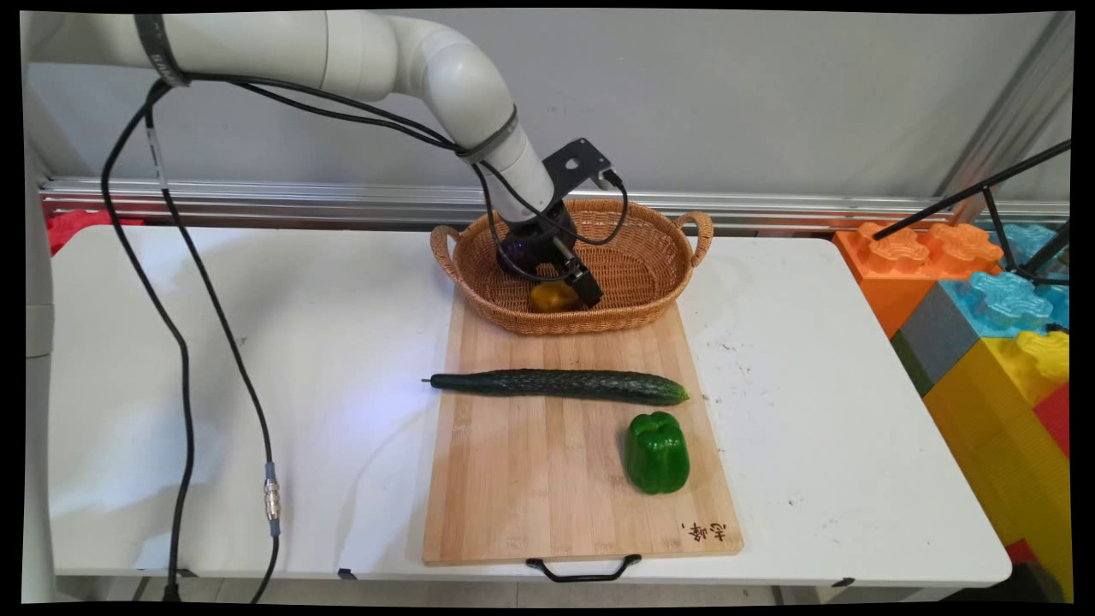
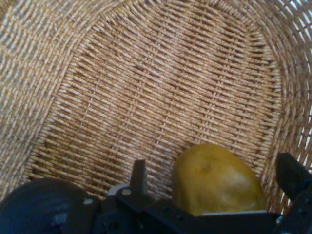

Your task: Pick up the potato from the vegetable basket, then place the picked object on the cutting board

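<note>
Gripper: I've got my gripper (image 2: 214,183) down inside the wicker basket (image 1: 650,282), fingers spread wide, not clamping anything.
Between the fingers: a yellow-brown potato (image 2: 217,178) sits on the basket floor in the gap, can't tell if either finger touches it.
Basket: far end of the cutting board (image 1: 530,479).
Around: 1 cucumber (image 1: 560,384) lies across the board nearer me, 1 green pepper (image 1: 656,452) near-right of it.

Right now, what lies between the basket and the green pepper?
In the main view, a cucumber lies across the cutting board, between the basket and green pepper.
</note>
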Tool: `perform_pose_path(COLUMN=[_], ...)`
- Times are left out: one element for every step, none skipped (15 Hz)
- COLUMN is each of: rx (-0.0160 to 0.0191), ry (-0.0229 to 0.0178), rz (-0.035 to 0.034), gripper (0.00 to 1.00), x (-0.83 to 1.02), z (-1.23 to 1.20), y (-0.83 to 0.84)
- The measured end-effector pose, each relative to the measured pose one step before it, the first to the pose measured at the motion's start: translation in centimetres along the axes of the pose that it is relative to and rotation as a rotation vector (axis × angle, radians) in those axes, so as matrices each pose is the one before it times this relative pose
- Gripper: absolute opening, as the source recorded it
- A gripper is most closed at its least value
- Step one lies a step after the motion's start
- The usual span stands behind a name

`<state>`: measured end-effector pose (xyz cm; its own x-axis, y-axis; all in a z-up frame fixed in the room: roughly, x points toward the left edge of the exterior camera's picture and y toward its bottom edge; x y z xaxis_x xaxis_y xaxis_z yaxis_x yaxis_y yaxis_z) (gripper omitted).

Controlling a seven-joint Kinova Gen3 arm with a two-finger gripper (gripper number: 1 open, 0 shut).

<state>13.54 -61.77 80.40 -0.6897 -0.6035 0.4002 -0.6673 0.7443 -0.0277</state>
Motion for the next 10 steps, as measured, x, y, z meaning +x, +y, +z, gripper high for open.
perform_pose_path(rx=[-0.00017,0.00008,0.0,0.00011,-0.00002,0.00003,0.00005,-0.00018,-0.00128,-0.0029], ry=[-0.00588,-0.00623,-0.00524,-0.0033,-0.00477,-0.00247,-0.00391,-0.00207,-0.00156,0.00176], rz=[0.00163,0.00195,0.00206,0.00162,0.00223,0.00177,0.00297,0.00215,0.00295,0.00147], gripper=[1.0,1.0,1.0,1.0,0.0,0.0,0.0,0.0,0.0,0.0], x=[0.089,0.077,0.075,0.045,0.062,0.055,0.082,0.059,0.117,0.137], z=[0.115,0.099,0.068,0.039,0.045,0.027,0.042,-0.004,-0.019,-0.089], y=[-0.03,-0.043,-0.031,-0.025,-0.025,-0.017,-0.025,0.007,0.045,0.115])
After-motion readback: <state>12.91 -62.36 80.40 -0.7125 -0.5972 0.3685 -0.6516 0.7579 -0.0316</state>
